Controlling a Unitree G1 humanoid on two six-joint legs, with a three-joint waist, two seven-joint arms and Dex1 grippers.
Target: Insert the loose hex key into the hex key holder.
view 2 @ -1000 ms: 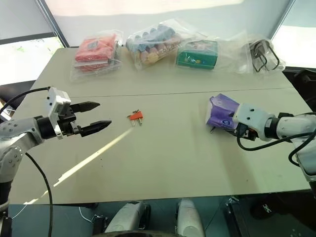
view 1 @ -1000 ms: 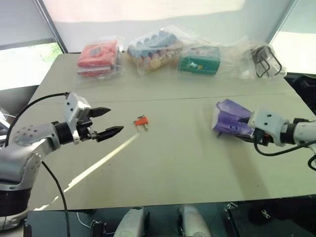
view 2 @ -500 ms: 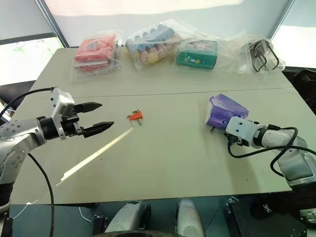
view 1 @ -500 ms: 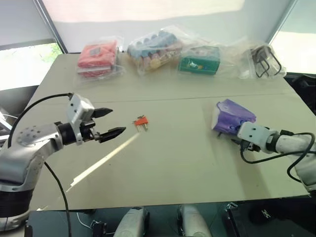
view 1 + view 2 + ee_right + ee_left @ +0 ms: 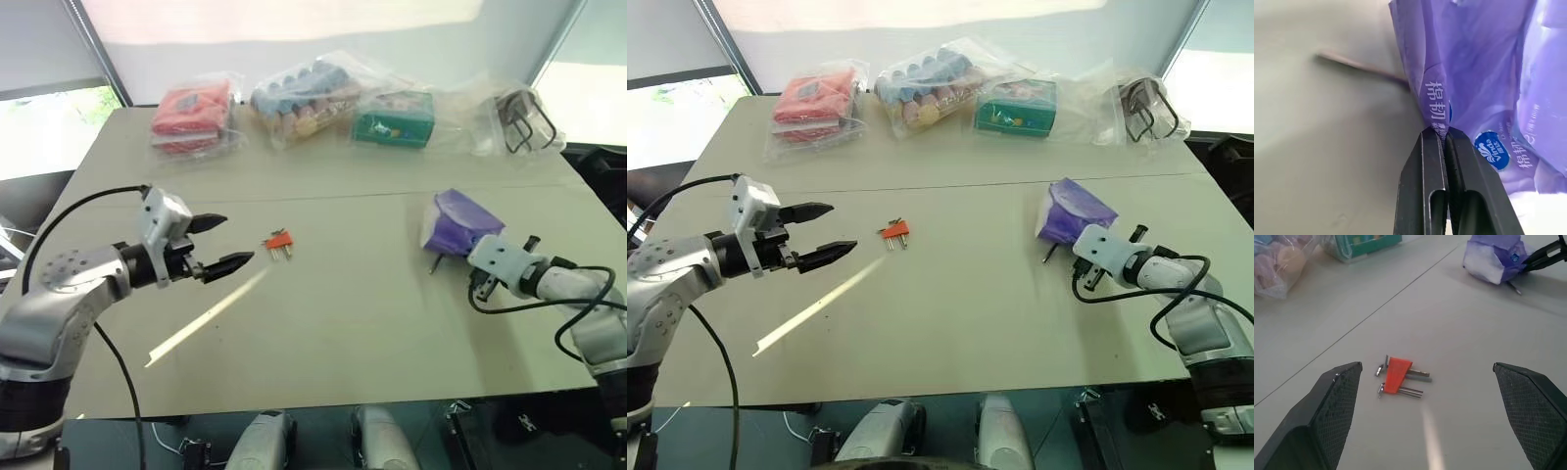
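Left eye view: counter (image 5: 323, 333) wide, bare middle, bagged goods along far edge; purple tissue pack (image 5: 458, 227) near right edge, my right pincer (image 5: 1445, 138) pressed together on its wrapper fold; loose hex key (image 5: 1359, 66) pokes from under pack; step: uncover key, then pick; hex key holder (image 5: 280, 241) mid-counter, before spread left pincer (image 5: 217, 243).

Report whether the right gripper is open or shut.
Shut. In the right wrist view the right gripper's two black fingers are pressed together, pinching an edge of the purple tissue pack.
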